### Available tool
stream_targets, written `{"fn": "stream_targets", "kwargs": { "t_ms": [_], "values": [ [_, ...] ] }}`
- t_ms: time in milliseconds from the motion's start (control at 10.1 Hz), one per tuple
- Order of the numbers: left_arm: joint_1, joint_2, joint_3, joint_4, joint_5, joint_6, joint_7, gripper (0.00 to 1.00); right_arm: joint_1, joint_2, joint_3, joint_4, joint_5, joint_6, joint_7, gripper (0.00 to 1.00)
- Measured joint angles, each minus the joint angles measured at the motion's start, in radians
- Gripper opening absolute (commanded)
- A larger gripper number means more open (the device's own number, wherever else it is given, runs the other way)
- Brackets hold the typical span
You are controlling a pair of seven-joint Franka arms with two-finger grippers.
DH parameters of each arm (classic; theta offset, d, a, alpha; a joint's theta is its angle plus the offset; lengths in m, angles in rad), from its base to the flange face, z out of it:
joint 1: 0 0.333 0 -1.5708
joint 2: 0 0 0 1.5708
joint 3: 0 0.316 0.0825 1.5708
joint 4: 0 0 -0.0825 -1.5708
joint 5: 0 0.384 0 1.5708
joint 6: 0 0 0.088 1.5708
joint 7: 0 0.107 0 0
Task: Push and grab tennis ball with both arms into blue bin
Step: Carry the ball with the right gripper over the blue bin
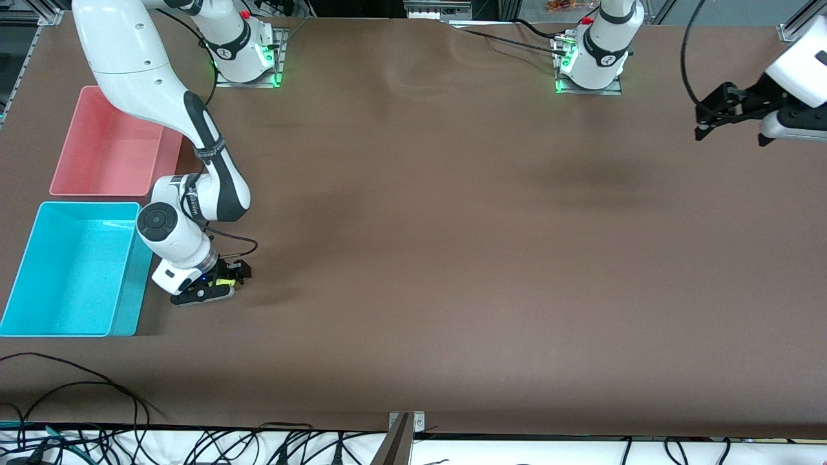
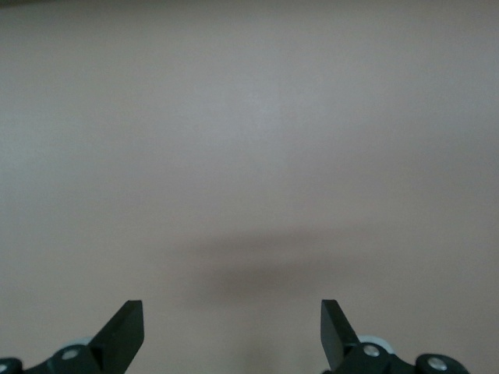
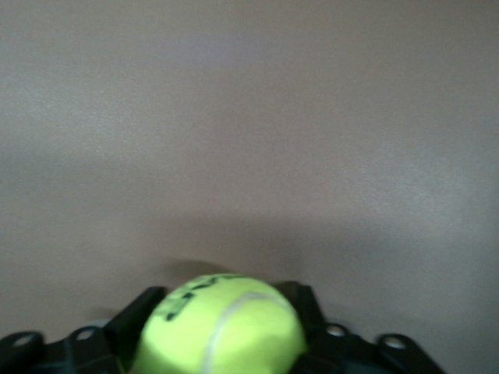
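The right gripper (image 1: 223, 282) is down at the brown table (image 1: 452, 258), just beside the blue bin (image 1: 39, 284), on the bin's side toward the left arm's end. Its fingers (image 3: 140, 308) press against both sides of the tennis ball (image 3: 222, 327), which sits between them at table level, outside the bin's wall. The pink bin (image 1: 97, 174) stands touching the blue bin, farther from the front camera. From the blue bin toward the left arm's end the tabletop runs bare and wide. The left gripper (image 1: 727, 116) waits in the air over that end's edge, well apart from the blue bin, fingers (image 2: 125, 331) spread wide around nothing.
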Motion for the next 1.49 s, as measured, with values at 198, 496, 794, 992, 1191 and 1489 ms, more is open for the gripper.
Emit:
{"fn": "stream_targets", "kwargs": {
  "t_ms": [198, 496, 794, 992, 1191, 1489],
  "values": [
    [0.003, 0.000, -0.009, 0.004, 0.000, -0.013, -0.057, 1.00, -0.002, -0.001, 0.000, 0.004, 0.000, -0.032, 0.000, 0.16],
    [0.018, 0.012, -0.005, 0.004, 0.000, -0.027, -0.059, 1.00, -0.003, -0.001, -0.003, 0.067, 0.000, -0.146, 0.000, 0.16],
    [0.018, 0.024, -0.007, 0.008, 0.000, -0.048, -0.060, 1.00, -0.004, -0.006, -0.016, 0.218, 0.000, -0.388, -0.003, 0.16],
    [0.018, 0.053, -0.007, 0.052, 0.000, -0.088, -0.060, 1.00, -0.007, -0.031, -0.056, 0.297, 0.000, -0.556, -0.029, 0.16],
    [0.015, 0.073, -0.008, 0.084, 0.000, -0.098, -0.060, 1.00, -0.034, -0.088, -0.095, 0.314, 0.000, -0.670, -0.085, 0.16],
    [0.014, 0.080, -0.008, 0.095, 0.000, -0.100, -0.060, 1.00, -0.175, -0.157, -0.111, 0.314, 0.020, -0.834, -0.288, 0.16]
  ]
}}
